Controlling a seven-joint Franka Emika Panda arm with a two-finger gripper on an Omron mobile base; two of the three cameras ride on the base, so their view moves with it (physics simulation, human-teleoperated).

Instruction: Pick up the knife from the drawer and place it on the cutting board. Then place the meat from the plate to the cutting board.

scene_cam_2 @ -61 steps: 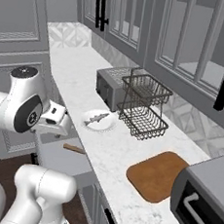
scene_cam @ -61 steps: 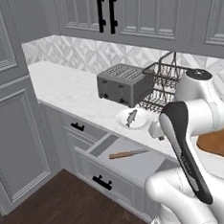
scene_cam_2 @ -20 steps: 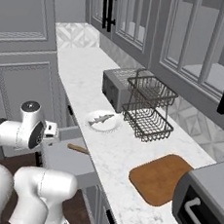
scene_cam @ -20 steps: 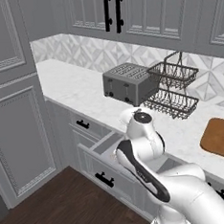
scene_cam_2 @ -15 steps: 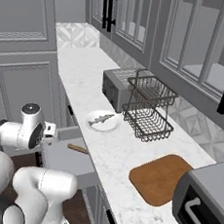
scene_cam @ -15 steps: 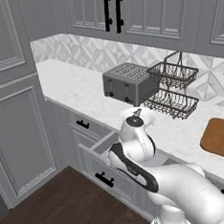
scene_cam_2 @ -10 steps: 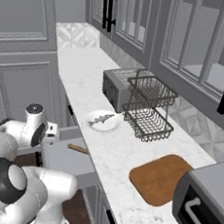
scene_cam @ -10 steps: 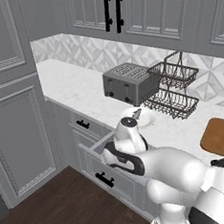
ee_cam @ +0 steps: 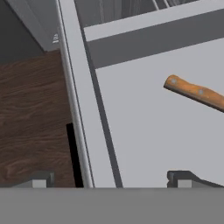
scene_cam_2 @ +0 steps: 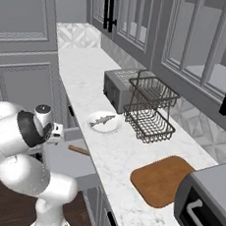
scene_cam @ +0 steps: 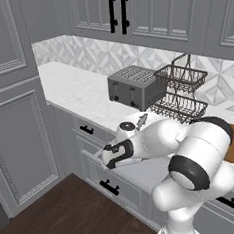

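Knife [ee_cam: 195,92] lies flat on drawer [ee_cam: 144,131] floor, handle end toward drawer centre, blade cut off by hand-view edge. Bare grey floor all around handle. Gripper [ee_cam: 109,177] straddles drawer front rim; fingers [ee_cam: 183,177] spread wide, holding nothing. Meat [scene_cam_2: 102,120] rests on plate [scene_cam_2: 114,128] on desk [scene_cam_2: 130,151]. Cutting board [scene_cam_2: 165,178] well apart, near desk edge, partly behind arm in left base view.

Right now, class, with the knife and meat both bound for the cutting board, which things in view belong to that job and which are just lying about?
Belong to the job:
knife
drawer
cutting board
meat
plate
gripper

Just lying about:
toaster
wire basket rack
oven
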